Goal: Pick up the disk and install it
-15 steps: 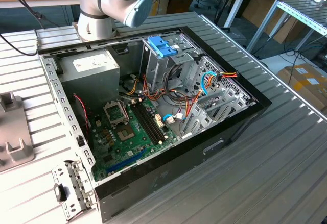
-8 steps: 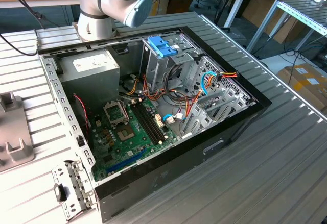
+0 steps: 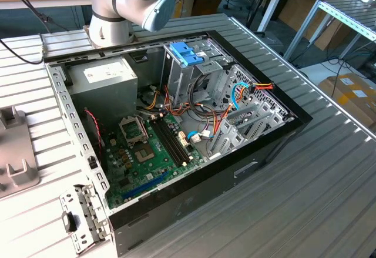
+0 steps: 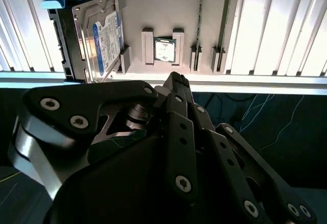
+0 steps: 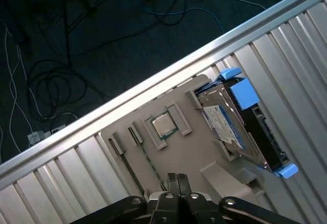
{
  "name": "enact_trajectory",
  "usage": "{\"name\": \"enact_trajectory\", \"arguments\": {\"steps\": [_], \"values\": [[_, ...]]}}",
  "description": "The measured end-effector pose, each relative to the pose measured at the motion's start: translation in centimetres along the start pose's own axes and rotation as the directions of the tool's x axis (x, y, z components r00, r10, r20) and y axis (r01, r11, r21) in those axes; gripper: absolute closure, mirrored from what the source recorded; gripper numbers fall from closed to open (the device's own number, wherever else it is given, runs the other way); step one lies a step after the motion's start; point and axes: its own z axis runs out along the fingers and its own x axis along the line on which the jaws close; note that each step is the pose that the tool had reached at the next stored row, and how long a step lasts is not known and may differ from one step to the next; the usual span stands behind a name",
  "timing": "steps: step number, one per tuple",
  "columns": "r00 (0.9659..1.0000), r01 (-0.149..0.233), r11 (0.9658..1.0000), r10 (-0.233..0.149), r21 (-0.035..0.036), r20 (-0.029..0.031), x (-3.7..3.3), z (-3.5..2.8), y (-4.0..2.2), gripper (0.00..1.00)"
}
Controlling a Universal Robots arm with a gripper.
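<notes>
The disk (image 4: pixel 99 40) (image 5: pixel 230 124), grey metal with a white and blue label and a light-blue side-rail bracket (image 5: pixel 245 94), stands on its edge in a slot of a grey fixture plate (image 4: pixel 163 9) (image 5: pixel 191 155). In both wrist views my gripper (image 4: pixel 176 78) (image 5: pixel 178 179) hangs above that plate, a short way off from the disk. Its fingers are pressed together, shut, with nothing between them. The open computer case (image 3: pixel 276 134) lies on the ribbed table in the exterior view.
A square processor chip (image 4: pixel 165 49) (image 5: pixel 163 125) sits in a holder on the plate beside the disk. The case holds a green motherboard (image 3: pixel 153 152), a grey power supply (image 3: pixel 108 81) and a drive cage with a blue tabbed piece (image 3: pixel 187 52). Cables lie on the dark floor (image 5: pixel 61 55).
</notes>
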Motion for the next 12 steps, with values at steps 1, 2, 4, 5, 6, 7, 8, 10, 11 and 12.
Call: {"name": "enact_trajectory", "arguments": {"steps": [1, 2, 4, 5, 6, 7, 8, 10, 11, 12], "values": [[1.0000, 0.003, 1.0000, -0.003, -0.0001, -0.0001, 0.00, 0.00, 0.00, 0.89], [1.0000, 0.007, 1.0000, -0.007, -0.0002, -0.0003, 0.00, 0.00, 0.00, 0.89], [0.9999, 0.013, 0.9999, -0.013, -0.0003, -0.0006, 0.00, 0.00, 0.00, 0.89], [0.9999, 0.017, 0.9999, -0.017, -0.0004, -0.0008, 0.00, 0.00, 0.00, 0.89], [0.9998, 0.020, 0.9998, -0.020, -0.0005, -0.0009, 0.00, 0.00, 0.00, 0.89], [0.9997, 0.024, 0.9997, -0.024, -0.0006, -0.0011, 0.00, 0.00, 0.00, 0.89], [0.9996, 0.028, 0.9996, -0.028, -0.0007, -0.0013, 0.00, 0.00, 0.00, 0.89], [0.9994, 0.036, 0.9994, -0.036, -0.0009, -0.0016, 0.00, 0.00, 0.00, 0.89], [0.9992, 0.039, 0.9992, -0.039, -0.0010, -0.0017, 0.00, 0.00, 0.00, 0.89], [0.9991, 0.043, 0.9991, -0.043, -0.0011, -0.0019, 0.00, 0.00, 0.00, 0.89]]}}
